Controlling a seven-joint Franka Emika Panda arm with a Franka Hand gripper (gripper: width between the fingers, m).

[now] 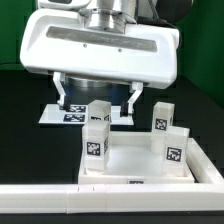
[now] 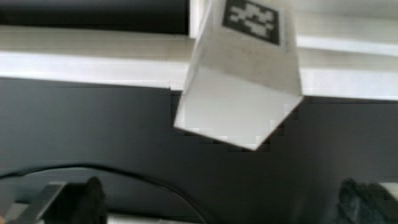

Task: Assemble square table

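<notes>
No words, brand names or numbers can be read. The only signs are black-and-white square marker tags: one on each white block leg [image 1: 95, 135], one on the leg [image 2: 240, 75] seen close in the wrist view, a small one on the tabletop [image 1: 140, 170] rim, and several on the marker board [image 1: 70, 113].

Black surface [image 1: 20, 120] under everything, flat white marker board [image 1: 66, 113] with black-white tags lying on it toward the rear, long white border bar [image 1: 60, 196] across the near edge, green wall [image 1: 200, 60] behind.
</notes>
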